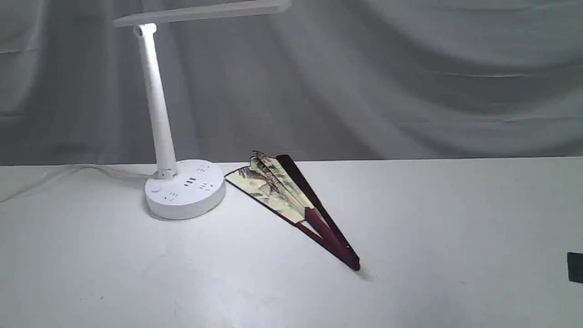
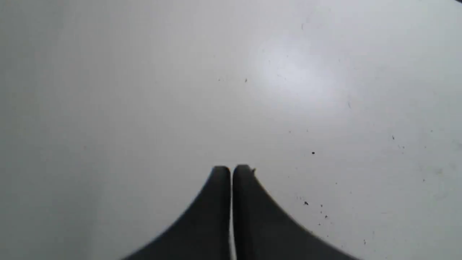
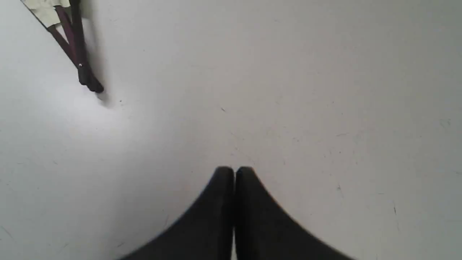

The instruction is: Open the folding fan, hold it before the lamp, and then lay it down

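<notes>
The folding fan (image 1: 287, 198) lies on the white table, only slightly spread, its cream painted paper toward the lamp and its maroon ribs tapering to the pivot end near the table's middle. Just left of the fan stands the white lamp (image 1: 184, 189), stem upright, bar head at the top of the exterior view. The right wrist view catches the fan's pivot end (image 3: 81, 68) far from my right gripper (image 3: 234, 171), which is shut and empty over bare table. My left gripper (image 2: 231, 169) is shut on nothing above bare table; no fan shows in its view.
A white cable (image 1: 68, 175) runs from the lamp's base off to the left along the table's back edge. Grey draped cloth (image 1: 410, 77) forms the backdrop. A small dark object (image 1: 575, 268) pokes in at the right edge of the exterior view.
</notes>
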Available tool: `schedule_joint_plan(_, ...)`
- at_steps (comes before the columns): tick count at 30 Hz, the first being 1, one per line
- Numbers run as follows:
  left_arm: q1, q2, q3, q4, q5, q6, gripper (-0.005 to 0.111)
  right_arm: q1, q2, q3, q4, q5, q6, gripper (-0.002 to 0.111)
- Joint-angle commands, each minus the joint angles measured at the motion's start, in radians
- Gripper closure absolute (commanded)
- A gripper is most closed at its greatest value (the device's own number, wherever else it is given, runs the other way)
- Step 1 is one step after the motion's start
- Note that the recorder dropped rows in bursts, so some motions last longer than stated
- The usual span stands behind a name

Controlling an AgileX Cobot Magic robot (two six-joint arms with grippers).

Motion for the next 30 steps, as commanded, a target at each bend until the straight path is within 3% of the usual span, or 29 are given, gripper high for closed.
schedule_joint_plan(1, -0.009, 0.065, -0.045, -0.030, 0.040, 0.048, 0.106, 0.001, 0.036, -0.042, 0.010, 0.008, -0.027, 0.108)
schedule_joint_plan(11, -0.008, 0.218, -0.114, -0.052, 0.060, 0.052, 0.104, 0.003, 0.196, -0.110, 0.262, 0.015, -0.223, 0.077)
schedule_joint_plan(18, -0.011, 0.323, -0.196, -0.076, 0.060, 0.072, 0.082, 0.003, 0.343, -0.208, 0.292, 0.074, -0.234, 0.076)
schedule_joint_plan(23, -0.066, 0.396, -0.244, -0.074, 0.060, 0.099, 0.081, 0.003, 0.428, -0.280, 0.330, 0.084, -0.249, 0.076)
schedule_joint_plan(30, -0.169, 0.486, -0.248, -0.052, -0.042, 0.099, 0.081, 0.005, 0.557, -0.387, 0.431, 0.133, -0.315, 0.076)
